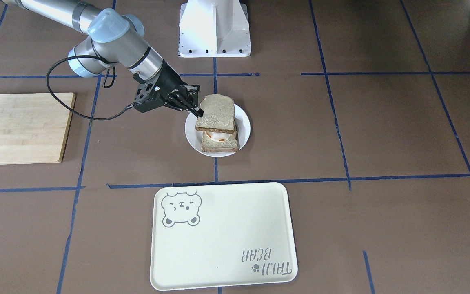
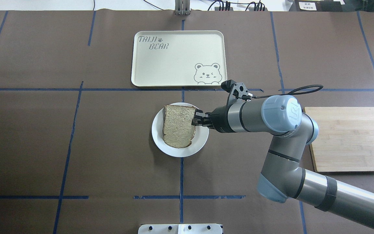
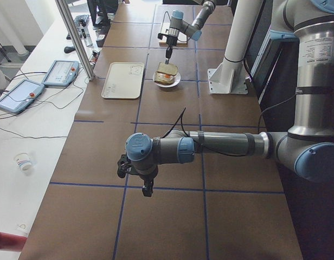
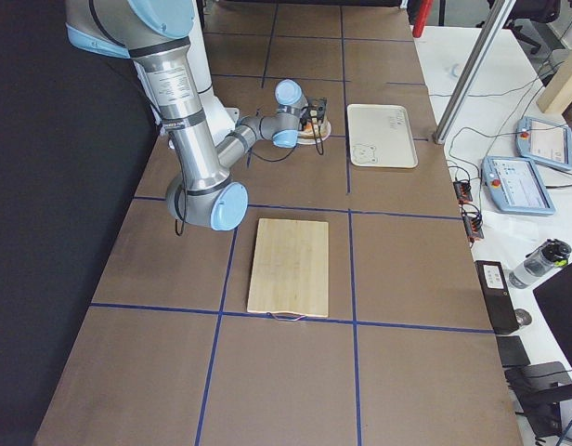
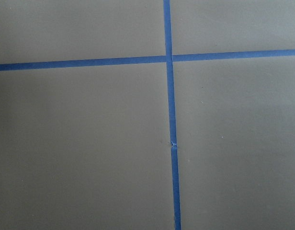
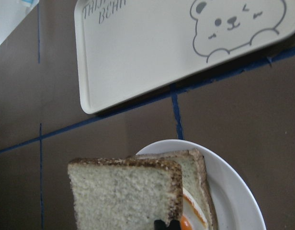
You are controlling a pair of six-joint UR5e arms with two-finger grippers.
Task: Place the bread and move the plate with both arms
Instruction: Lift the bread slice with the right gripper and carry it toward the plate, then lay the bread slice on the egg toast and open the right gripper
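Observation:
The plain bread slice (image 1: 217,113) hangs just above a like slice bearing a fried egg (image 1: 218,141) on the small white plate (image 1: 245,126). My right gripper (image 1: 197,111) is shut on the bread's edge. From overhead, the bread (image 2: 178,125) covers the egg slice, with the right gripper (image 2: 194,122) at its right side over the plate (image 2: 161,141). The right wrist view shows the bread (image 6: 121,194), egg slice (image 6: 198,191) and plate (image 6: 233,191). My left gripper (image 3: 148,189) hovers over bare table far from the plate; I cannot tell whether it is open.
A cream bear tray (image 2: 177,58) lies just beyond the plate. A wooden cutting board (image 2: 352,138) lies on the robot's right. The white pedestal base (image 1: 214,28) stands behind the plate. Blue tape lines cross the brown table.

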